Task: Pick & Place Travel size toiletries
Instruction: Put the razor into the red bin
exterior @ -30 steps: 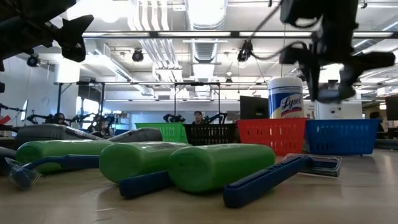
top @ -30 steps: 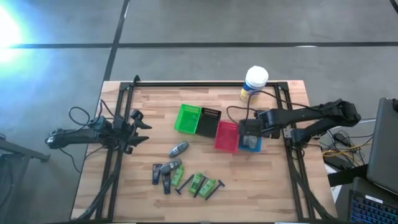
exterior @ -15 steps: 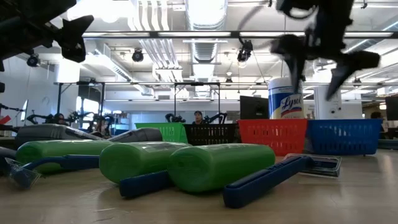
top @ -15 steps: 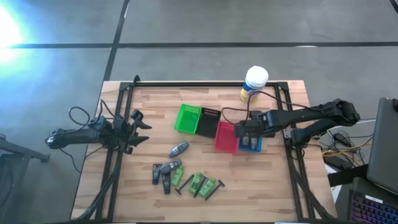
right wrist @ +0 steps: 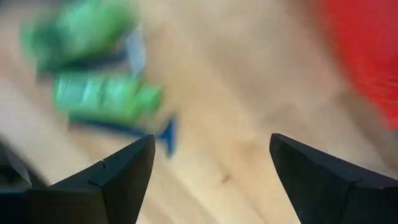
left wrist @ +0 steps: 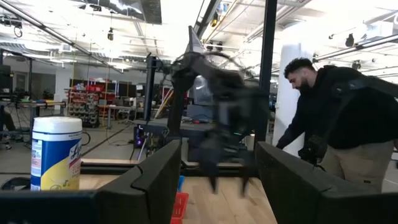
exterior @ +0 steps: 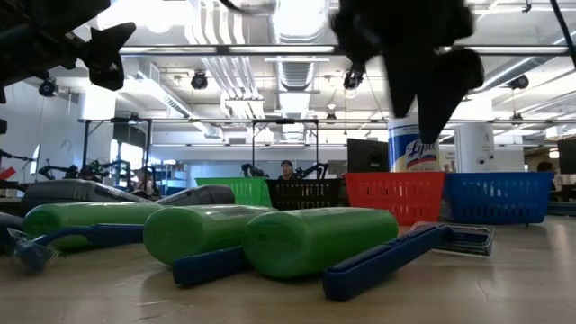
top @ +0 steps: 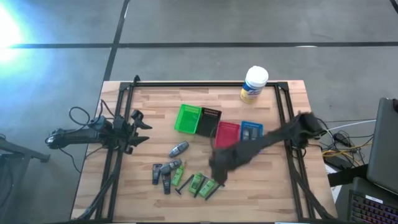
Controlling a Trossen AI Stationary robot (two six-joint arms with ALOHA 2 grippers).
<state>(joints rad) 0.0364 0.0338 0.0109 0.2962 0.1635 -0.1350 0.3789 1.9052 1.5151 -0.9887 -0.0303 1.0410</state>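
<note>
A: Left gripper point(top: 138, 129)?
B: At the tabletop's left edge, fingers spread, holding nothing.
A: Toiletries point(top: 185, 177)?
B: Clustered near the front edge.
A: Right gripper point(top: 219, 165)?
B: Above them, jaws apart, empty; blue bin point(top: 251, 132) beyond.

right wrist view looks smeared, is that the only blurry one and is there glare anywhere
No: the right wrist view is motion-smeared, green packets and red bin just streaks past the open right pincer; in the high view the right arm is a dark smear and glare burns the top left corner; the low view blurs that arm overhead too; the left wrist view smears it mid-frame, with bright ceiling lights.
</note>
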